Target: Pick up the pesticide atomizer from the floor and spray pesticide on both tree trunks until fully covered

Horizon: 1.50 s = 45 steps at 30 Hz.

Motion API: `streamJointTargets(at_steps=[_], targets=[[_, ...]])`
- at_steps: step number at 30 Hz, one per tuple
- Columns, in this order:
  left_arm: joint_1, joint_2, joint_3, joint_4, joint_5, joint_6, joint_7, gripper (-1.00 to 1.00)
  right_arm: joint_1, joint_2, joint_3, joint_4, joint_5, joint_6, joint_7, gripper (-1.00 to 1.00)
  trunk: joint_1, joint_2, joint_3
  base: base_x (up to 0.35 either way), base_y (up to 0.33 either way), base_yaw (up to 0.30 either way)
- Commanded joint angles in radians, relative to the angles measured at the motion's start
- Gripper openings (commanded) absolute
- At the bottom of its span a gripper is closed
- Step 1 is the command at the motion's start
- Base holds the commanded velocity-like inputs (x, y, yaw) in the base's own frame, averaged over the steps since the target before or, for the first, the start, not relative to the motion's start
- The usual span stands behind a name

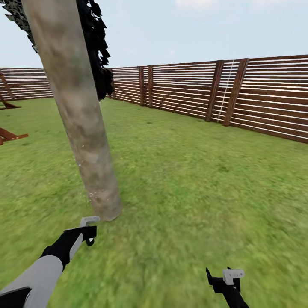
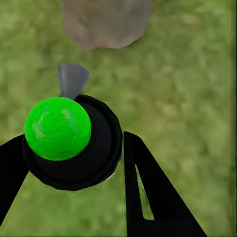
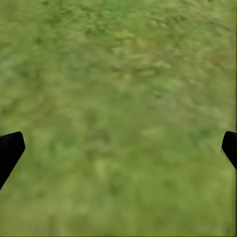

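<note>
The robot stands on the grass lawn (image 1: 192, 179) of the garden, close to a thick, mottled grey-brown tree trunk (image 1: 79, 111) that leans across the left of the head view; dark foliage (image 1: 96, 38) hangs behind its upper part, and a few pale specks of pesticide (image 1: 92, 194) dot the bark near its foot. A brown slatted wooden fence (image 1: 222, 92) rings the lawn, and reddish wooden frames (image 1: 10, 136) sit at the far left edge.

The left gripper (image 1: 89, 233) reaches low toward the base of the trunk; in the left wrist view its black fingers (image 2: 148, 192) are clamped on the pesticide atomizer (image 2: 74, 143), a dark round body with a bright green dome on top and a small grey nozzle tip (image 2: 71, 80) pointing at the trunk's foot (image 2: 106, 22); the red part cannot be made out.

The right gripper (image 1: 224, 280) hangs low at the robot's right, well apart from the trunk; in the right wrist view its dark fingertips (image 3: 10, 150) stand far apart at the frame edges, with bare grass (image 3: 118, 108) between them.
</note>
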Motion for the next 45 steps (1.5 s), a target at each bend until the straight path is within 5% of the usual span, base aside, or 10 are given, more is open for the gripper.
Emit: streamJointTargets(at_steps=[1,8,14,16,20,32,34,36,39,45], targets=[[0.0,0.0,-0.003,-0.001,-0.004,0.005,0.002,-1.0,0.0,0.0,0.0,0.0,0.0,0.0,0.001,1.0,0.0,0.0,0.0,0.265,-0.169,0.0],[-0.009,-0.017,-0.005,-0.034,0.0,0.196,0.03,-1.0,0.0,0.0,0.001,0.0,0.0,0.0,0.002,1.0,0.0,0.0,0.0,0.165,-0.093,0.0],[-0.007,-0.12,0.003,-0.153,0.002,0.187,0.141,-1.0,0.0,0.001,0.001,0.0,0.001,0.0,0.002,1.0,0.0,0.0,0.0,0.002,-0.001,0.0],[-0.005,-0.113,0.005,-0.155,-0.001,0.148,0.158,-1.0,0.0,0.002,0.001,0.0,0.001,0.0,0.002,1.0,0.0,0.0,0.0,0.0,0.0,0.0],[-0.003,-0.024,0.116,-0.145,-0.002,0.112,0.164,-1.0,0.0,0.002,0.001,0.0,0.002,0.0,0.002,1.0,0.0,0.0,0.0,0.0,0.0,0.0],[-0.003,-0.112,0.108,-0.126,-0.005,0.107,0.163,-1.0,0.0,0.002,0.001,0.0,0.002,0.0,0.003,1.0,0.0,0.0,0.0,0.0,0.0,0.0],[-0.003,-0.093,0.115,-0.136,-0.005,0.072,0.156,-1.0,0.0,0.002,0.001,0.0,0.002,0.0,0.003,1.0,0.0,0.0,0.0,0.0,0.0,0.0],[-0.003,-0.027,0.112,-0.131,-0.001,0.052,0.15,-1.0,0.0,0.002,0.001,0.0,0.002,0.0,0.003,1.0,0.0,0.0,0.0,0.0,0.0,0.0],[-0.002,-0.025,0.099,-0.138,-0.003,0.015,0.139,-1.0,0.0,0.002,0.001,0.0,0.002,0.0,0.003,1.0,0.0,0.0,0.0,0.0,0.0,0.0],[-0.003,-0.13,0.007,-0.32,-0.004,0.038,0.118,-1.0,0.0,0.002,0.001,0.0,0.002,0.0,0.003,1.0,0.0,0.0,0.0,0.0,0.0,0.0]])
